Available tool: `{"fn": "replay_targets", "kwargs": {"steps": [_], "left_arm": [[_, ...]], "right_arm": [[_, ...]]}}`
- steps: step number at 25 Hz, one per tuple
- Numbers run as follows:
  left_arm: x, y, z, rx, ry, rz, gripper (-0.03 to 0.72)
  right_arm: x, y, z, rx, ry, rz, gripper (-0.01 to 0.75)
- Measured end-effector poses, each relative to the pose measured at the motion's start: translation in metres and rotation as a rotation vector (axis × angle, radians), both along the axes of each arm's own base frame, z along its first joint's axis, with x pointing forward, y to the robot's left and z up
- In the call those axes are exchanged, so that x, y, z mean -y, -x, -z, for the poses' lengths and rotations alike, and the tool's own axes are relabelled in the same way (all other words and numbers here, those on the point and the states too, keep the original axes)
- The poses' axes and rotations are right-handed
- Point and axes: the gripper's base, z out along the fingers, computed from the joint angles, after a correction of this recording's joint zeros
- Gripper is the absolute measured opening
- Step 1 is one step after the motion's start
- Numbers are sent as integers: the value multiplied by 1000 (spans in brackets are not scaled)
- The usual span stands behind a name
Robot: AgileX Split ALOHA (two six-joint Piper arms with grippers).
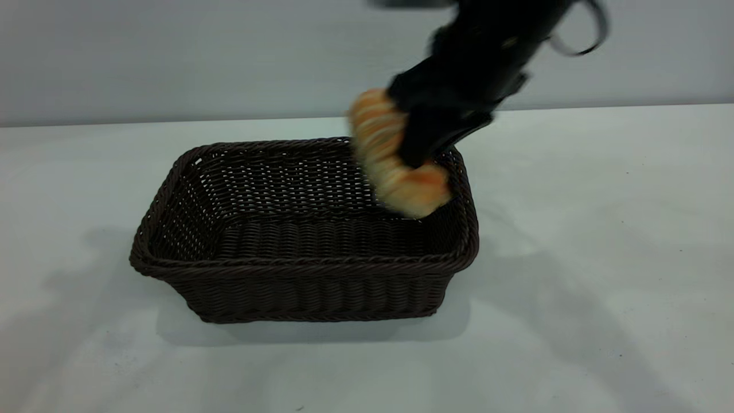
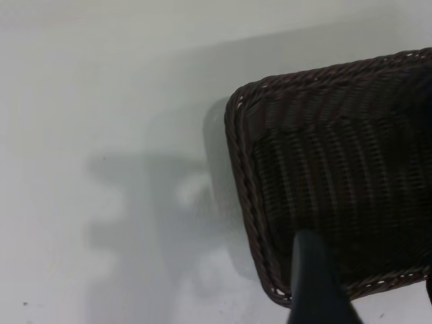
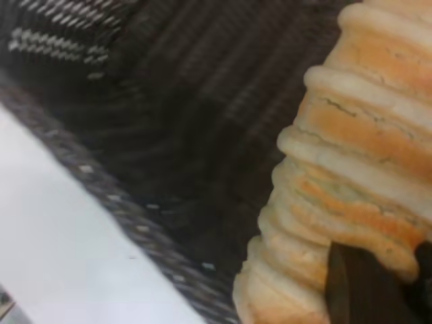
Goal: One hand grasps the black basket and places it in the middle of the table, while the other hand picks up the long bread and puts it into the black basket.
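Note:
The black basket (image 1: 298,269) stands on the table (image 1: 590,241), near its middle. My right gripper (image 1: 423,150) comes down from the upper right and is shut on the long bread (image 1: 395,172). It holds the loaf tilted, low end just inside the basket's right end and ridged orange side facing out. In the right wrist view the long bread (image 3: 358,155) fills the right side of the frame over the basket's inside (image 3: 169,121), with one dark finger (image 3: 358,290) pressed on it. The left gripper (image 2: 371,300) hangs open above a corner of the basket (image 2: 324,169), touching nothing. It is out of the exterior view.
A pale wall runs behind the table's far edge. Bare tabletop (image 2: 101,169) lies all round the basket, with soft arm shadows on it.

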Motion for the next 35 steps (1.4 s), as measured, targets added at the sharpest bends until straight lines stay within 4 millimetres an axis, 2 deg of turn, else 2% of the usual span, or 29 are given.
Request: {"fn": "replay_targets", "kwargs": {"steps": [2, 4, 7, 9, 13, 18, 20, 24, 26, 31, 35], "left_arm": [[-1, 0, 0, -4, -18, 2, 459], [-3, 1, 0, -3, -42, 4, 459], [-6, 5, -3, -8, -71, 8, 459], [-8, 11, -7, -18, -96, 12, 459], [-17, 31, -18, -73, -171, 4, 459], [-30, 64, -30, -75, -260, -28, 459], [-35, 80, -27, -83, -282, -51, 459], [-42, 117, -14, -99, -300, -86, 459], [-45, 136, -8, -101, -294, -102, 459], [-51, 183, 1, -55, -270, -140, 459], [-55, 212, 4, -1, -256, -153, 459]], "right_arm": [[-10, 3, 4, -7, 2, -23, 151], [-11, 3, 4, -6, 2, -26, 219], [-3, -1, 4, -15, 17, -22, 328], [11, -4, 6, -50, 39, -3, 366], [55, -13, -2, -125, 125, 92, 381], [123, -11, -42, -169, 263, 222, 381], [151, -5, -59, -195, 311, 284, 381], [194, 21, -81, -246, 340, 431, 381], [203, 39, -92, -236, 338, 467, 382], [204, 95, -123, -166, 293, 486, 382], [205, 140, -137, -110, 267, 494, 382]]}}
